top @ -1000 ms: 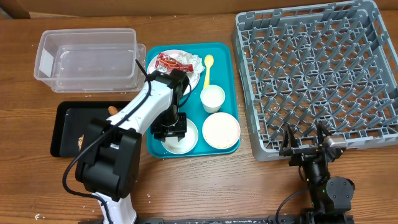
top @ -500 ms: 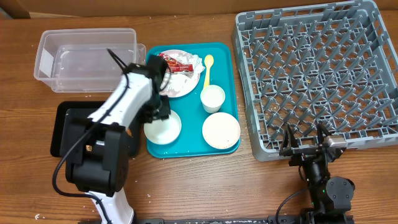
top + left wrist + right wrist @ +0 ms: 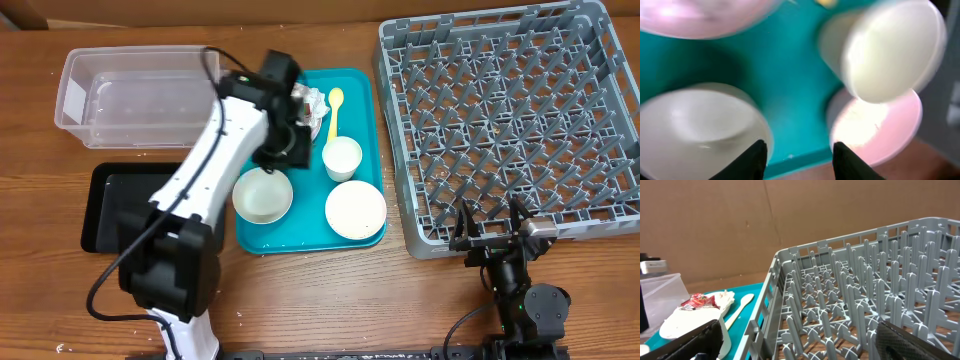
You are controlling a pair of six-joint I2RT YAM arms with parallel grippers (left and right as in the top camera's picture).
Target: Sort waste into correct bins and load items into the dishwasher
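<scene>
- the left gripper [image 3: 285, 152] has left the near-left bowl [image 3: 262, 196], where it hung a second ago. it swung out toward the black tray [image 3: 108, 200] and is now back over the middle of the teal tray [image 3: 362, 85], between the plate [image 3: 685, 321] and the cup [image 3: 342, 158].
- its fingers [image 3: 758, 159] are spread partway with nothing between them; the wrist view shows only teal tray surface below the gap.
- the bowl has slid left and away from the robot. its rim now hangs over the teal tray's left edge and it looks empty inside.
- the second bowl [image 3: 355, 210], the cup and the yellow spoon [image 3: 335, 106] lie where they were.
- the red-and-white wrapper [image 3: 697, 301] and a crumpled napkin [image 3: 725, 299] are on the plate, so that waste is not yet sorted.
- the clear tub [image 3: 140, 95] looks empty.
- the right gripper [image 3: 490, 222] has not moved. it is parked at the near edge of the grey rack [image 3: 510, 120] with its fingers spread wide, holding nothing.
- no dish is in the rack, so loading has not begun.
- my reading is that the left arm is finished with that bowl and is lining up on the plate's waste or the cup. the frames don't show which.
</scene>
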